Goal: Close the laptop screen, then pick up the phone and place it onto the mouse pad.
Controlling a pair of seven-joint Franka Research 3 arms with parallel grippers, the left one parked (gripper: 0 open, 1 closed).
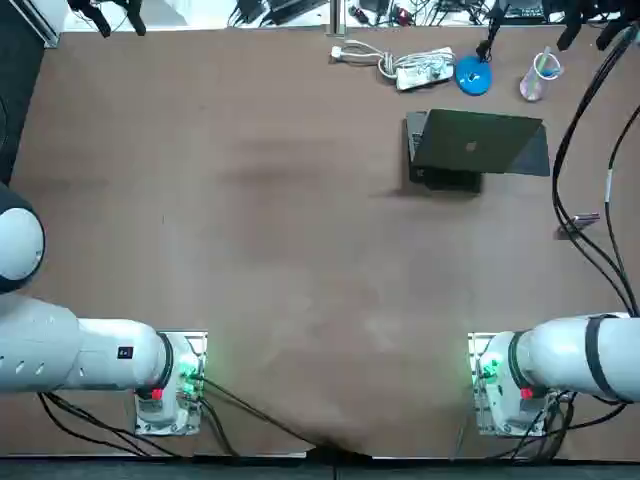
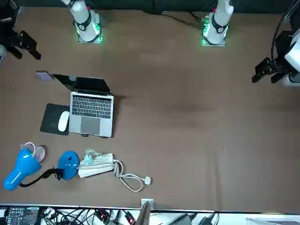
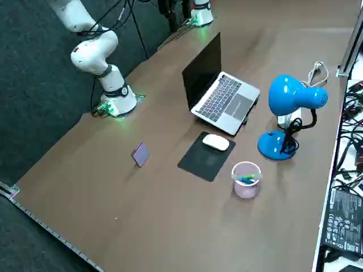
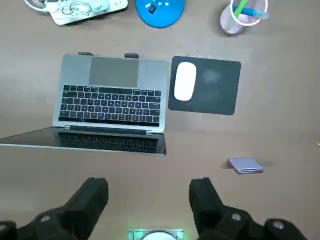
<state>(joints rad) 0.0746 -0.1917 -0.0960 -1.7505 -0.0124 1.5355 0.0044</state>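
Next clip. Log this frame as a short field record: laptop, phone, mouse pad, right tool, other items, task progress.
laptop: open, screen up
phone: on the table, apart from the mouse pad
mouse pad: beside the laptop, white mouse on it
right tool: open, empty, held above the table on the robot's side of the laptop
other items: blue lamp, cup, power strip
progress: neither step done

Silver metal laptop (image 4: pixel 112 90), smooth, with a glossy black screen (image 4: pixel 110 142); beside it lay a matt dark mouse pad (image 4: pixel 215 92). On the laptop's robot side hung the right gripper (image 4: pixel 149 190), matt black, fingers (image 4: pixel 95 192) apart.
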